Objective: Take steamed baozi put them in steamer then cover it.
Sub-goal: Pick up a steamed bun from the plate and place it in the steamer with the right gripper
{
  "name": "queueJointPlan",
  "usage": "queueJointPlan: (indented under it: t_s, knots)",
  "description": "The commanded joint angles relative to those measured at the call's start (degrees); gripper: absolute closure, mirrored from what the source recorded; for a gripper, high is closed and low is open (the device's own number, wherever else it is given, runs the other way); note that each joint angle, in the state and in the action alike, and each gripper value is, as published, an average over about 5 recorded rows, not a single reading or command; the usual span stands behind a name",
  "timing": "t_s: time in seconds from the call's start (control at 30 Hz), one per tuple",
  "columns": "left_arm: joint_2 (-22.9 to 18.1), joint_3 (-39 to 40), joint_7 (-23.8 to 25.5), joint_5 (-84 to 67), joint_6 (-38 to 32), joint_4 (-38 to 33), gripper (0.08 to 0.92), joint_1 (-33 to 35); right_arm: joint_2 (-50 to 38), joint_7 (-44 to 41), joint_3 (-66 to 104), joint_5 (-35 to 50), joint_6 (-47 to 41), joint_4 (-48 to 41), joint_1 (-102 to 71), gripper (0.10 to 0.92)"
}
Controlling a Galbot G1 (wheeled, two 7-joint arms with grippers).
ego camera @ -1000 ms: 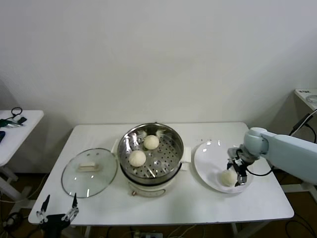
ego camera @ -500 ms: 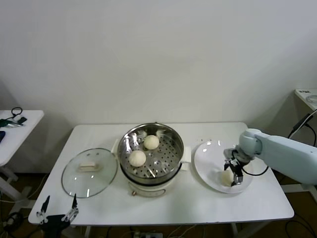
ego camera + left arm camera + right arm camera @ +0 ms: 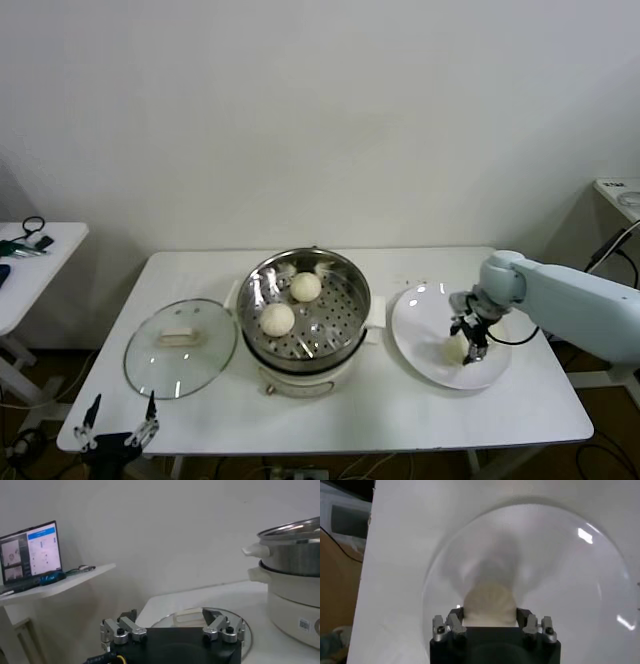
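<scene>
On the white plate (image 3: 425,310) my right gripper (image 3: 466,345) is shut on a cream-white baozi (image 3: 451,350). In the right wrist view the same baozi (image 3: 489,602) is squeezed between the fingers of that gripper (image 3: 489,619), low over the plate (image 3: 570,580). The steel steamer (image 3: 352,290) stands at the table's middle with two baozi (image 3: 305,286) (image 3: 277,318) on its perforated tray. The glass cover (image 3: 150,365) lies flat on the table left of the steamer. My left gripper (image 3: 118,422) hangs open and parked by the table's front left corner.
The left wrist view shows the left gripper (image 3: 172,625) before the cover (image 3: 200,616), with the steamer (image 3: 295,560) beyond. A small side table (image 3: 25,255) with cables stands at the far left, another at the far right (image 3: 620,190).
My right gripper has shut on the baozi on the plate and shifted slightly left toward the steamer. The left arm has not moved.
</scene>
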Motion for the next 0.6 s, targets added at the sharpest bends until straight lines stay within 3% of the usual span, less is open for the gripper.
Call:
queueJointPlan:
  t_s: [0.03, 0.33, 0.6]
  knots:
    - [0.1, 0.1, 0.0, 0.2, 0.0, -0.1, 0.177, 0.0, 2.3, -2.1, -3.8, -2.4, 10.7, 1.5, 11.0, 0.344]
    - [-0.4, 1.0, 0.1, 1.9, 0.2, -0.1, 0.177, -0.2, 10.8, -5.1, -11.0, -3.5, 26.7, 4.6, 29.0, 0.33]
    - [0.0, 1.2, 0.3, 2.7, 1.1, -0.3, 0.177, -1.1, 18.8, -5.2, -11.4, -2.9, 36.4, 6.5, 32.8, 0.33]
